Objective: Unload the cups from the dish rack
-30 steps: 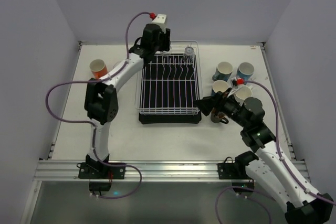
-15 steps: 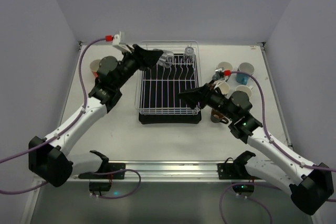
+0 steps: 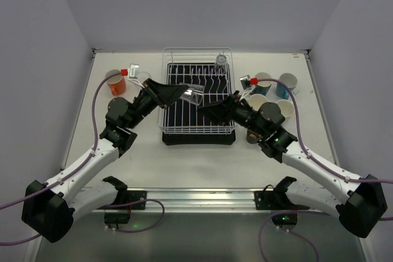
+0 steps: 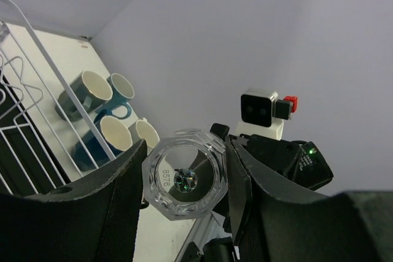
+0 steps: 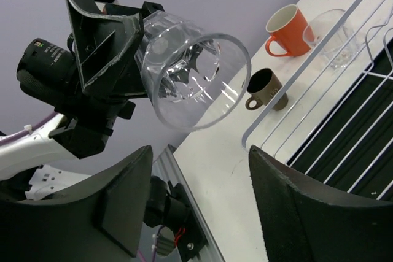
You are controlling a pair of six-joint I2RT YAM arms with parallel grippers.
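Note:
My left gripper (image 3: 186, 94) is shut on a clear glass tumbler (image 3: 193, 95), held on its side above the middle of the white wire dish rack (image 3: 198, 128). In the left wrist view the tumbler (image 4: 185, 179) sits base-on between my fingers. My right gripper (image 3: 207, 110) is open and empty, just right of the tumbler, facing it; in the right wrist view the tumbler's mouth (image 5: 191, 77) is just above my open jaws. Another clear glass (image 3: 220, 61) stands at the rack's back right.
Several teal and cream cups (image 3: 263, 81) stand right of the rack, with a dark cup (image 3: 253, 137) nearer. An orange mug (image 3: 115, 81) stands left of the rack; the right wrist view adds a clear glass (image 5: 334, 38) and a brown mug (image 5: 267, 88) there.
My left gripper has carried the clear tumbler from the middle of the rack's back forward over the rack's middle. My right gripper has swung left over the rack to face it.

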